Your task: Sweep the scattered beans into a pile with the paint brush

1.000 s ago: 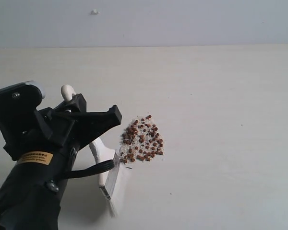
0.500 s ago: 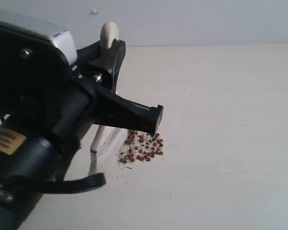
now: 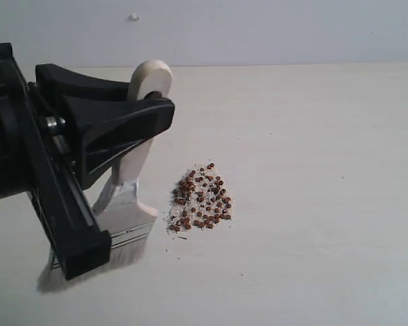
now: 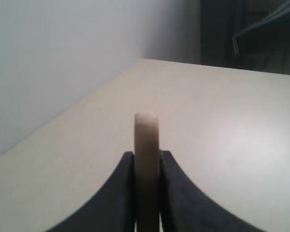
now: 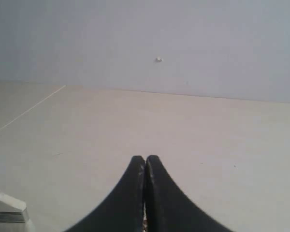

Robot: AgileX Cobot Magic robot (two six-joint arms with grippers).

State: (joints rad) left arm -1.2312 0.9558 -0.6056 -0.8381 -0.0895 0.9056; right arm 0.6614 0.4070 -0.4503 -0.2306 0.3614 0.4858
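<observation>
The beans [image 3: 200, 199] lie bunched in one pile with whitish crumbs in the middle of the pale table [image 3: 313, 170]. Left of the pile the paint brush [image 3: 126, 204] stands nearly upright. Its rounded wooden handle end [image 3: 151, 75] points up and its white bristles [image 3: 119, 248] hang in the air well above the table. My left gripper [image 3: 153, 112] is shut on the handle. In the left wrist view the handle [image 4: 146, 135] sticks out between the two black fingers of the left gripper [image 4: 146, 159]. My right gripper [image 5: 145, 160] is shut and empty above the table.
A grey wall [image 3: 258, 27] with a small white mark [image 3: 134, 17] runs along the table's far edge. The brush's metal ferrule [image 5: 5, 208] shows at the corner of the right wrist view. Bare tabletop spreads right of the pile.
My left gripper has swung the brush from slanting edge-on right beside the pile to standing upright a little further left. The pile has kept its shape. The right gripper has not changed.
</observation>
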